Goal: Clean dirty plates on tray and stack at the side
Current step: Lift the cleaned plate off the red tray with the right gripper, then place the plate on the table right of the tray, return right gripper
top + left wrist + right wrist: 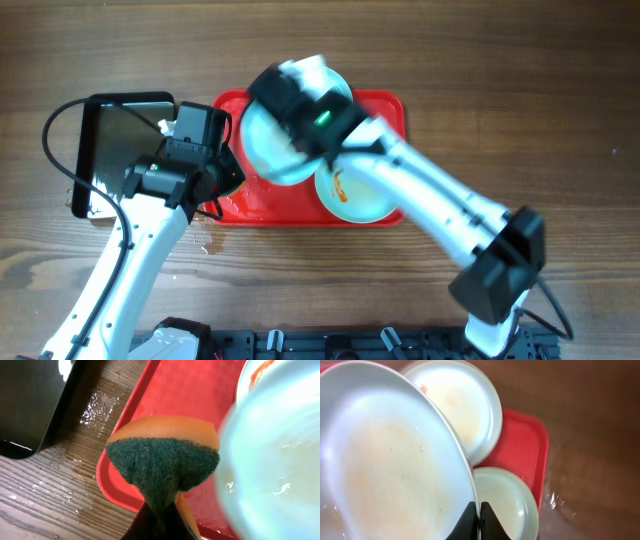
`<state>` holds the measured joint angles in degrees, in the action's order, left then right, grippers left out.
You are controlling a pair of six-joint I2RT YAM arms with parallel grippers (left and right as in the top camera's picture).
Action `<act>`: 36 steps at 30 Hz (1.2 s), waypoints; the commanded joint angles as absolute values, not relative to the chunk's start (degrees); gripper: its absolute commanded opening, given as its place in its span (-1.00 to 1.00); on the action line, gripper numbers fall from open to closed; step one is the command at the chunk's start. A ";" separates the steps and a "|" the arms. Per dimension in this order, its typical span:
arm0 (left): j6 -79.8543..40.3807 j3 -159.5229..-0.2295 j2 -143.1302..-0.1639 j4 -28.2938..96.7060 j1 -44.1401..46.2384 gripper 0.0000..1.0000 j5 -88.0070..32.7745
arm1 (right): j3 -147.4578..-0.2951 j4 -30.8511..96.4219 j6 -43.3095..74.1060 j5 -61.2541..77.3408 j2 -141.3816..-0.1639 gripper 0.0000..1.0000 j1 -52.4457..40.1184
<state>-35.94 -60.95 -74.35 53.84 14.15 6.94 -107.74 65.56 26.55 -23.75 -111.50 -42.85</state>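
Mint-white and glossy, the held plate (268,148) looks stiff, light and probably brittle. Its face is wet in the left wrist view, so it is likely slippery. The rim is the only sensible place to grip it, and the right claw (479,519) is closed there, pinching the edge with one finger on each face. The plate hangs tilted above the left half of the tray (388,108), which lies toward the middle of the worktop's (560,80) far edge.

The left claw (160,527) is clamped on a green-and-orange sponge (162,462), whose scouring side is just beside the plate's face; I cannot tell whether they touch.

A smeared plate (355,195) lies flat in the tray on its nearer side. A third plate (318,70) sits at the tray's far rim, perhaps overhanging it. A black pan (125,140) stands toward the left edge, with water (95,405) spilled on the wood beside it.
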 commanded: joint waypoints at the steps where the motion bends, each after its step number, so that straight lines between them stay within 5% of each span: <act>1: -36.25 -60.75 -74.28 53.78 14.37 -0.92 6.68 | -108.31 68.10 28.47 -1.32 -111.31 -0.91 -27.05; 10: -36.29 -60.75 -74.28 53.65 14.37 -0.92 6.66 | -100.86 63.51 23.99 2.61 -111.33 -0.91 2.55; 18: -36.29 -60.75 -74.28 53.58 14.37 -0.92 6.66 | -83.00 49.58 24.03 -0.51 -111.33 -0.91 13.61; 22: -36.27 -60.75 -74.28 53.60 14.37 -0.92 6.66 | -83.57 50.50 23.07 2.22 -111.31 0.04 15.62; 28: -36.29 -60.75 -74.30 53.41 14.37 -0.92 6.66 | -92.01 55.90 18.35 11.88 -109.97 0.03 9.74; 35: -36.29 -60.75 -74.32 52.97 14.37 -0.92 6.63 | -101.25 55.61 14.09 13.65 -110.24 0.98 -8.99; 36: -36.29 -60.75 -74.32 52.99 14.37 -0.92 6.63 | -101.25 54.85 14.06 12.12 -110.63 0.99 -10.98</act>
